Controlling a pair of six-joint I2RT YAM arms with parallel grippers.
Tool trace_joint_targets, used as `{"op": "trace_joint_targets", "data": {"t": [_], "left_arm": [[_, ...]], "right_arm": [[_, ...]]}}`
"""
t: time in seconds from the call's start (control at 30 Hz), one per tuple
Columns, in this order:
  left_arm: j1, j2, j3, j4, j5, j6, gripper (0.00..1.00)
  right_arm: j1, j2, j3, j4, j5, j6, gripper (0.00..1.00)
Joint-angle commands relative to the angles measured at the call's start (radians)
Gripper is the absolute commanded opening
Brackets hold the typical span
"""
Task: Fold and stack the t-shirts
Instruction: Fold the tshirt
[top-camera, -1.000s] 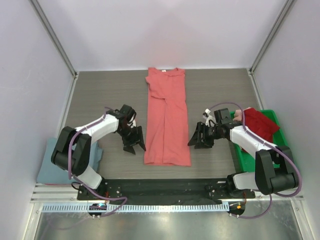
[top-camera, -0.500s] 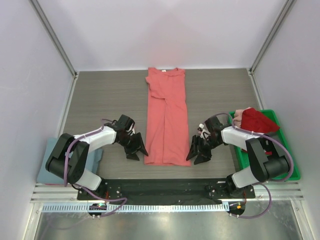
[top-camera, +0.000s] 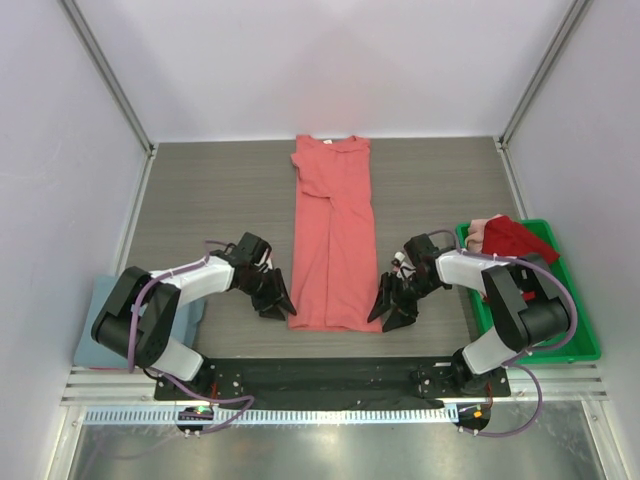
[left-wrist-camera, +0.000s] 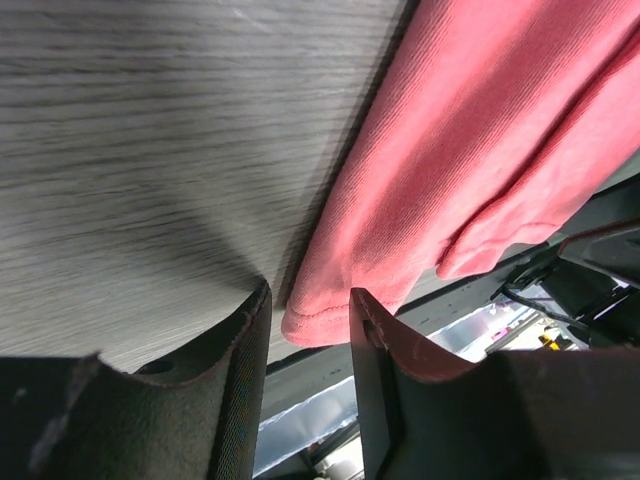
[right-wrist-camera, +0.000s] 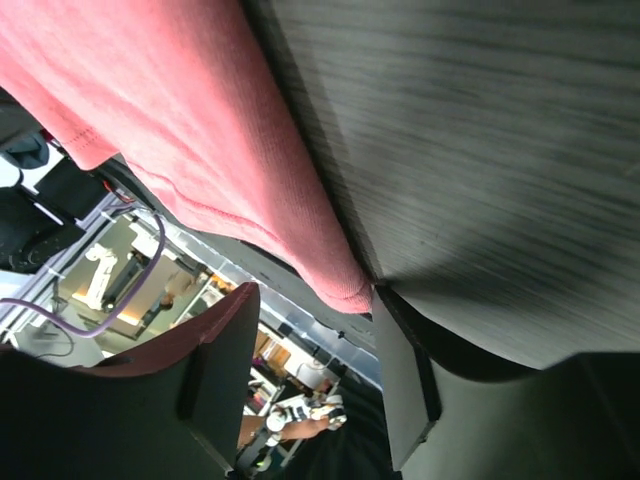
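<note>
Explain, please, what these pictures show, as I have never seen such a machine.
Two robot arms are bolted at the near edge of the table. One picture looks down from above; the others come from wrist cameras. A salmon-red t-shirt, folded lengthwise, lies mid-table; a grey-blue shirt lies at the left, a darker red shirt in the green tray. The left gripper and right gripper, both open, sit at the salmon-red one's near hem corners; nothing is gripped yet.

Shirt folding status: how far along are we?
Done: salmon shirt folded lengthwise into a strip. In hand: left gripper and right gripper, open, at its near corners. Left: cross-fold, dark red shirt in green tray, stacking.
</note>
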Motion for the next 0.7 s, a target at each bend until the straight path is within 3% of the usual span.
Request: {"op": "trace_joint_targets", "data": {"t": [0.0, 0.3, 0.4, 0.43, 0.5, 0.53, 0.57, 0.67], "left_arm": [[-0.009, -0.010, -0.014, 0.022, 0.006, -0.006, 0.37], [-0.011, -0.027, -0.033, 0.035, 0.010, -0.009, 0.26], [-0.009, -0.030, -0.037, 0.046, 0.018, -0.009, 0.21], [-0.009, -0.032, -0.035, 0.051, 0.024, -0.010, 0.19], [-0.009, -0.036, -0.035, 0.061, 0.030, -0.009, 0.13], [-0.009, -0.038, -0.029, 0.062, 0.036, -0.004, 0.11], [-0.009, -0.044, -0.024, 0.055, 0.035, 0.002, 0.01], [0.009, -0.070, 0.019, -0.007, 0.027, 0.052, 0.00]], "right_arm": [[0.015, 0.038, -0.005, 0.081, 0.082, 0.032, 0.55], [0.026, 0.089, -0.002, 0.116, 0.097, 0.069, 0.51], [0.026, 0.101, 0.001, 0.122, 0.097, 0.069, 0.43], [0.025, 0.101, -0.001, 0.127, 0.087, 0.069, 0.27], [0.026, 0.097, 0.001, 0.132, 0.082, 0.070, 0.08], [0.026, 0.092, 0.004, 0.133, 0.079, 0.069, 0.04], [0.026, 0.087, 0.008, 0.132, 0.076, 0.064, 0.01], [0.025, 0.031, 0.038, 0.109, 0.055, 0.049, 0.01]]}}
